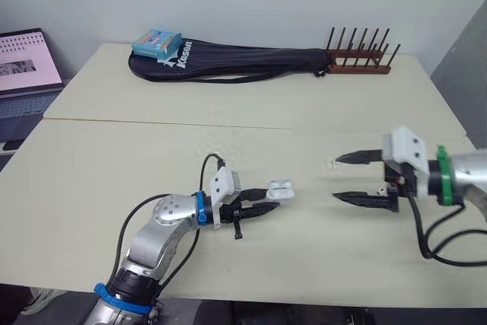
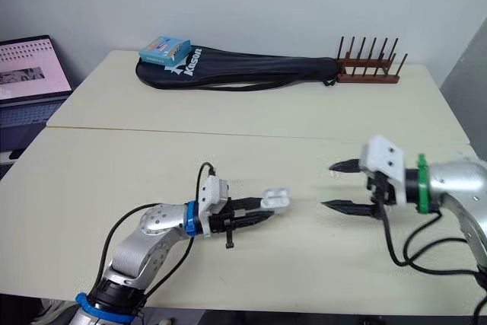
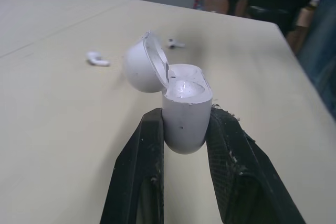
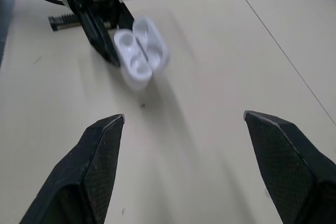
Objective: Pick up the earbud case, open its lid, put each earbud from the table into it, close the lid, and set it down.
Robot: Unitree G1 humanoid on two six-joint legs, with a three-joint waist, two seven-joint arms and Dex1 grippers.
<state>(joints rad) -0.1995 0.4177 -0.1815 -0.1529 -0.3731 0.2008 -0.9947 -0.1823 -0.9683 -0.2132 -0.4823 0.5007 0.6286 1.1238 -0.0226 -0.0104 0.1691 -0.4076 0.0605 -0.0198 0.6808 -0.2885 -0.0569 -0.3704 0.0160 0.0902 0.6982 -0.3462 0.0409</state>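
White plastic earbud case (image 3: 184,114), pinched by its lower half between the left fingers (image 3: 139,177), low over the bench (image 1: 152,157), not touching it. Lid (image 3: 142,69) already swung back on its hinge, off to one side of the body. Sockets seemingly empty, judging from the right wrist view. Long axis of the case in line with the left fingers, open mouth pointing up.

Right fingers (image 4: 100,166) spread wide, gripping nothing, tips aimed at the case yet well apart from it.

Two earbuds flat on the bench, beyond the left fingertips: one (image 3: 98,60) nearer, another (image 3: 176,43) farther out, apart from each other, neither touching the case. In the head views, a small white speck just beside one right fingertip, most likely one of the pair, and so much nearer the right arm than the left. Stem direction too small to tell.

Probably a job for the right arm next: down onto the closer earbud, a light pinch, then across to the open mouth.

Readable writing: "Kason" in white on the black racket bag (image 1: 228,62), far beyond both sets of fingertips. Blue box (image 1: 157,42) on the bag's end, print too small to read. No legible mark on the case.
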